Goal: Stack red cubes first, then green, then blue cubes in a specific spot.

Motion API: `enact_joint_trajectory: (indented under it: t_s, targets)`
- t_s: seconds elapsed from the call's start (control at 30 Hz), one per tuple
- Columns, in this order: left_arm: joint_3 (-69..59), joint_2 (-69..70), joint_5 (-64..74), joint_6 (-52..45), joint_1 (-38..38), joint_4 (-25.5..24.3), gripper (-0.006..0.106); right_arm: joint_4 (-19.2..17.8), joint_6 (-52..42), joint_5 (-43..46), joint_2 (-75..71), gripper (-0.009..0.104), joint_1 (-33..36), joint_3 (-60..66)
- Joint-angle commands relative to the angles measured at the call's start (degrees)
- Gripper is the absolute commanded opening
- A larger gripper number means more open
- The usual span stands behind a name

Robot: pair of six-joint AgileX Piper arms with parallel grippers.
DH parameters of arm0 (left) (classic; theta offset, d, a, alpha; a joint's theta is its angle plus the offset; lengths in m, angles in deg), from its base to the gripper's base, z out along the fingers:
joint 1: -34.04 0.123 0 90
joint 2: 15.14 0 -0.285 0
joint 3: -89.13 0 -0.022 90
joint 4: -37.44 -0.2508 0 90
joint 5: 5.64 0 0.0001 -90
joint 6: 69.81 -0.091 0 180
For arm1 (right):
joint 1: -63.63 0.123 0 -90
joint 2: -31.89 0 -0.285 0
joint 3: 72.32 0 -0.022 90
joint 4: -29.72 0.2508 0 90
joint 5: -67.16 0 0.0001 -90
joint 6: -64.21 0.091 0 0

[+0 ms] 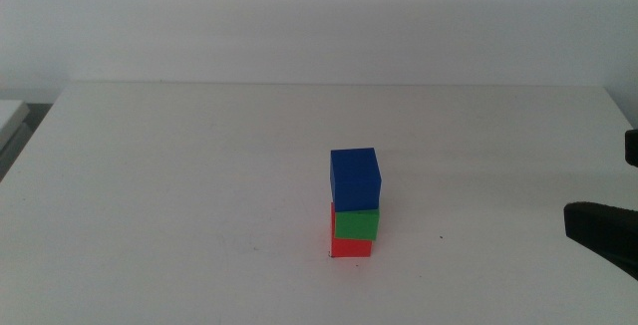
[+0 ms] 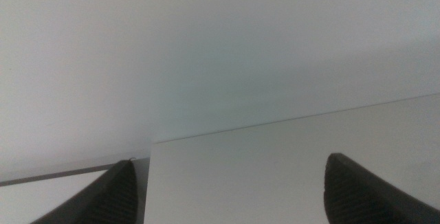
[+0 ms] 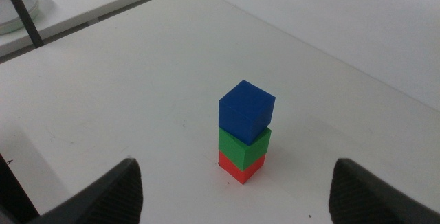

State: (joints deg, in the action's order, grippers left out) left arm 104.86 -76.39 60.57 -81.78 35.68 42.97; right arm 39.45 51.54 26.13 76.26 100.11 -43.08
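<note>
A stack of three cubes stands on the white table: the red cube (image 1: 351, 245) at the bottom, the green cube (image 1: 357, 224) on it, the blue cube (image 1: 355, 178) on top, shifted slightly. The right wrist view shows the red (image 3: 240, 168), green (image 3: 243, 146) and blue (image 3: 246, 110) cubes too. The spot under the stack is covered. My right gripper (image 3: 237, 189) is open and empty, back from the stack; its dark body shows at the middle view's right edge (image 1: 603, 230). My left gripper (image 2: 230, 189) is open and empty, out of the middle view, with no cube near it.
The table's far edge (image 1: 339, 85) meets a plain wall. A pale object (image 1: 10, 116) lies off the table's left side. A white dish (image 3: 17, 14) and a thin dark rod (image 3: 24, 11) show beyond the table in the right wrist view.
</note>
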Motion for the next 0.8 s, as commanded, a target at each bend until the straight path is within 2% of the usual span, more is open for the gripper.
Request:
enact_joint_trajectory:
  t_s: [0.0,0.23,0.33,0.4,0.5,0.57,0.63,0.77]
  targets:
    - [-0.28,0.15,-0.45,-0.04,0.11,-0.57,0.091,-0.17,-0.14,0.69,-0.24,0.088,-0.51,0.30]
    - [-2.94,2.24,3.75,-0.04,0.11,0.94,0.091,-0.17,-0.14,0.69,-0.24,0.088,-0.51,0.30]
    - [-10.45,6.35,-4.46,-0.04,0.11,0.94,0.091,-0.31,-0.15,0.69,-0.24,0.088,-0.51,0.68]
    - [-17.88,9.99,-14.19,-0.04,0.11,1.27,0.091,-2.00,-0.15,4.30,-0.67,0.088,-0.62,2.87]
    - [-29.88,15.70,-24.56,-0.04,0.11,4.83,0.091,-8.54,-0.15,16.39,-3.34,0.088,-2.84,9.94]
    - [-38.14,19.58,-29.60,-0.04,0.11,7.52,0.091,-11.45,-0.15,20.09,-5.57,0.088,-6.45,15.10]
    - [-46.39,24.32,-34.74,-0.04,0.11,9.59,0.091,-11.17,-0.15,21.52,-8.86,0.088,-11.11,19.96]
    - [-63.70,33.92,-44.74,-0.04,0.11,9.03,0.091,-10.13,-0.15,25.07,-19.80,0.088,-23.09,31.25]
